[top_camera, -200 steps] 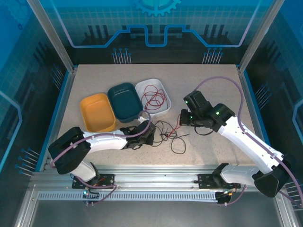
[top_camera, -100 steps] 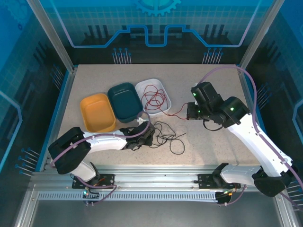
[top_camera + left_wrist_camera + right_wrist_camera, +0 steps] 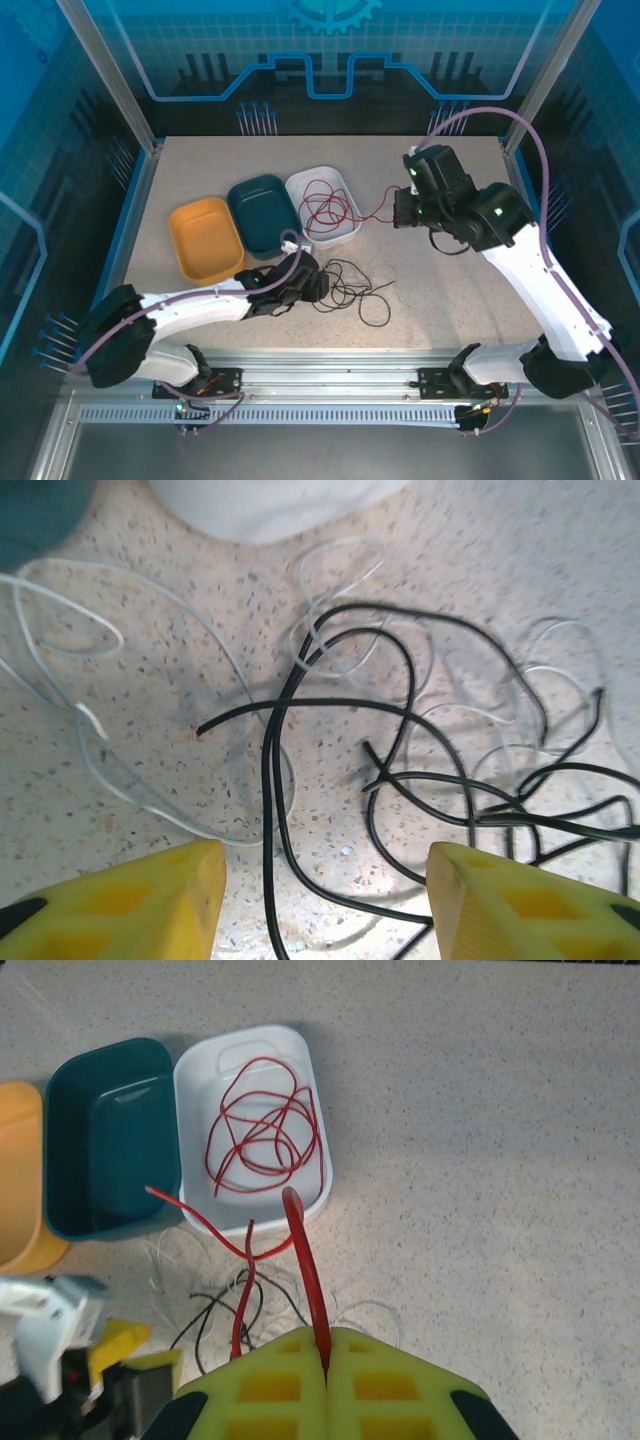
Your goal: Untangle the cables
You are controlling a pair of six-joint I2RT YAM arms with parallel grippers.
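Right wrist: our right claw pinches thin red wire, mostly in white plastic tray; left claw wide; black wire, white wire tangled.

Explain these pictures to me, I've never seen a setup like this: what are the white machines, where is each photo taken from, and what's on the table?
The white machines are robots: a left arm and a right arm bolted at the near edge of a table. The wide picture comes from a fixed camera above and behind them. The two close-ups come from a camera on each wrist; the yellow fingers at the bottom are the arm's own. On the table stand an orange tray, a teal tray and a white tray, beside a loose heap of thin wires. The right end effector is shut on a red wire that runs into the white tray. The left end effector is open and holds nothing, above the black wire and the white wire.
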